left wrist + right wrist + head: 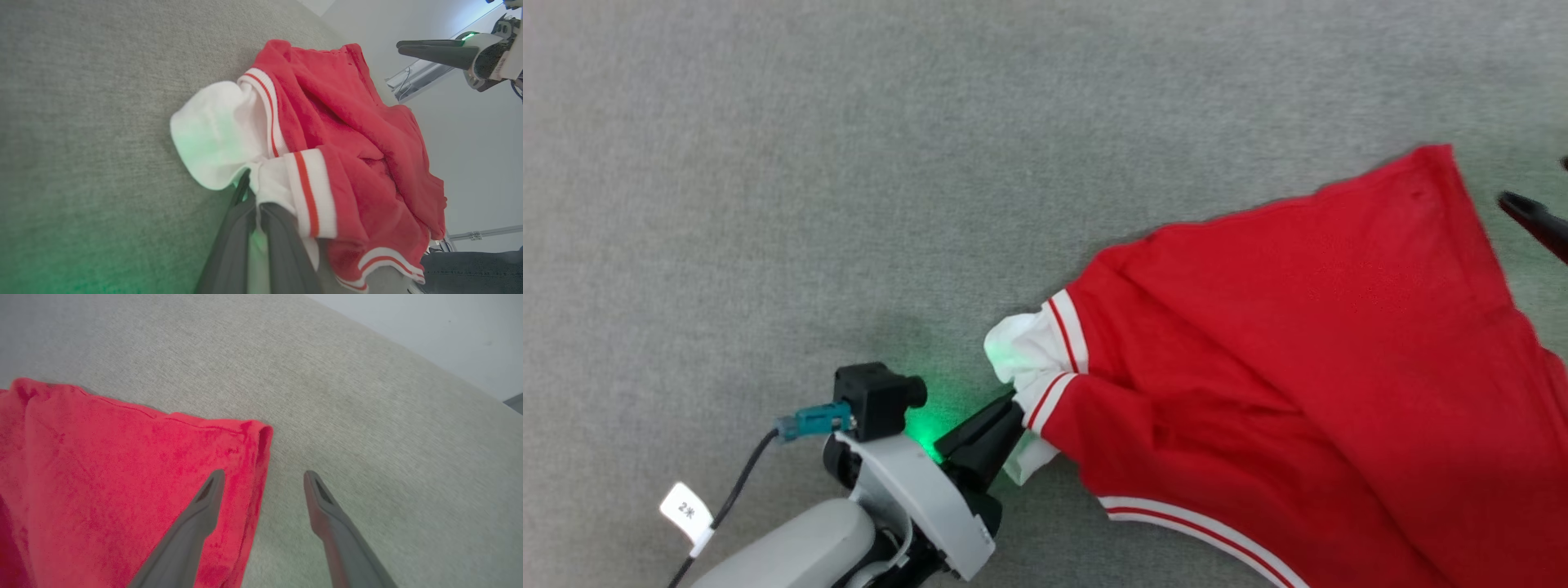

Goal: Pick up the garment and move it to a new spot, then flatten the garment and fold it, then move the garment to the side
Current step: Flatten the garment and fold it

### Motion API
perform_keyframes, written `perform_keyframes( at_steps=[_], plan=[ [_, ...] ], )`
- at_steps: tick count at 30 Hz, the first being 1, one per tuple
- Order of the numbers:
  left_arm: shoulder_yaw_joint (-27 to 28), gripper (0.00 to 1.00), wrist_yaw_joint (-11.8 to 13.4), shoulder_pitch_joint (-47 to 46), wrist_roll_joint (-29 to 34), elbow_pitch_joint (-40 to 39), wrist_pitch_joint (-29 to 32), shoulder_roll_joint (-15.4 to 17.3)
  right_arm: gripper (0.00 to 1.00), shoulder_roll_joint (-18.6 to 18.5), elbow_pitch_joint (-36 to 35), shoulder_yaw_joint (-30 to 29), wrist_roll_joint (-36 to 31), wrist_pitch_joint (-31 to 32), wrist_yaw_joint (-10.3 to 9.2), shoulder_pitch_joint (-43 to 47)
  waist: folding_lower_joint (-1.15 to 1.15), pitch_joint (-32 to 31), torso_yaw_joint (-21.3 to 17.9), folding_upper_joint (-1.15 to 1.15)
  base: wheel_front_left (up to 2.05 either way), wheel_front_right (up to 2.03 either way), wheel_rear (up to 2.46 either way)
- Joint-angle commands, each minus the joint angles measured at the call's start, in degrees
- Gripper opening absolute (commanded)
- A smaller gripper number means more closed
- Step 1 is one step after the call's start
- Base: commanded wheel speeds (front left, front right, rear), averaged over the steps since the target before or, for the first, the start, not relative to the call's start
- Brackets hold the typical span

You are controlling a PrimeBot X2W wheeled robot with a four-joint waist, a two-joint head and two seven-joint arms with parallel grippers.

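The garment (1298,343), a red jersey with white sleeve panels and red-and-white striped trim, lies spread on the grey surface from the middle to the right edge of the head view. At the lower left, my left gripper (1013,406) is shut on the bunched white sleeve cloth (216,134), which shows pinched between its dark fingers (282,241) in the left wrist view. My right gripper (263,479) stands open over the garment's far red corner (245,437). One fingertip is above the red cloth, the other above bare surface, and nothing is held. It also shows at the head view's right edge.
The grey fabric-covered surface (849,163) stretches wide to the left and behind the garment. Its far edge meets a pale wall (429,326). A person's leg in jeans (474,265) stands beyond the garment in the left wrist view. A cable (743,482) runs along my left arm.
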Motion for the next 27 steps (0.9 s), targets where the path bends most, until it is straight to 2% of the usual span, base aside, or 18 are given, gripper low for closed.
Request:
perform_keyframes(
  at_steps=[1, 3, 6, 12, 13, 15, 17, 21, 23, 27],
  plan=[
    [-0.22, 0.00, -0.71, -1.13, 0.44, 1.19, 0.17, -0.96, 1.00, 3.81, 3.80, 2.71, -2.56, 2.80, -0.09, -4.35, 0.00, 2.39, 2.01, 0.00, 0.00, 0.00, 0.00],
    [-0.27, 0.00, -1.20, -1.71, 0.65, 1.93, 0.17, -1.55, 1.00, 6.22, 6.86, 5.30, -4.44, 5.00, -0.09, -7.39, 0.00, 3.26, 2.46, 0.00, 0.00, 0.00, 0.00],
    [-0.42, 0.00, -1.56, -2.07, 0.76, 2.73, 0.09, -2.06, 1.00, 7.66, 9.27, 7.58, -5.17, 6.69, -0.09, -9.48, 0.00, 3.88, 2.81, 0.00, 0.00, 0.00, 0.00],
    [-0.60, 0.00, -2.33, -2.51, 0.84, 5.02, -0.05, -3.21, 1.00, 8.47, 12.93, 13.13, -3.74, 10.62, -0.09, -11.56, 0.00, 4.73, 3.30, 0.00, 0.00, 0.00, 0.00],
    [-0.59, 0.00, -2.45, -2.67, 0.80, 5.44, -0.01, -3.39, 0.48, 8.53, 13.51, 13.77, -3.40, 11.12, -0.09, -11.55, 0.00, 4.75, 3.29, 0.00, 0.00, 0.00, 0.00],
    [-0.48, 0.00, -3.11, -3.13, -0.08, 6.14, 0.23, -3.91, 0.00, 8.91, 14.00, 15.08, -2.70, 10.92, -0.09, -11.87, 0.00, 4.55, 3.29, 0.00, 0.00, 0.00, 0.00],
    [0.39, 0.00, -4.31, -4.01, -1.99, 6.07, 0.27, -4.65, 0.00, 9.31, 14.72, 15.11, -2.27, 9.72, -0.09, -12.32, 0.00, 4.20, 3.33, 0.00, 0.00, 0.00, 0.00],
    [3.05, 0.00, -5.47, -7.88, -4.68, 6.65, 0.60, -3.59, 0.00, 10.04, 18.81, 11.66, -2.98, 4.48, -0.11, -15.44, 0.00, 3.24, 2.82, 0.00, 0.00, 0.00, 0.00],
    [4.28, 0.00, -5.53, -10.29, -5.22, 7.68, 1.14, -2.26, 0.00, 11.88, 22.16, 9.76, -3.74, 2.11, -0.10, -17.44, 0.00, 2.76, 1.80, 0.00, 0.00, 0.00, 0.00],
    [6.19, 0.00, -5.87, -16.94, -6.63, 9.95, 3.40, -3.28, 0.00, 15.79, 29.04, 6.12, -5.51, -1.76, -0.10, -21.67, 0.00, 2.23, 0.13, 0.00, 0.00, 0.00, 0.00]
  ],
)
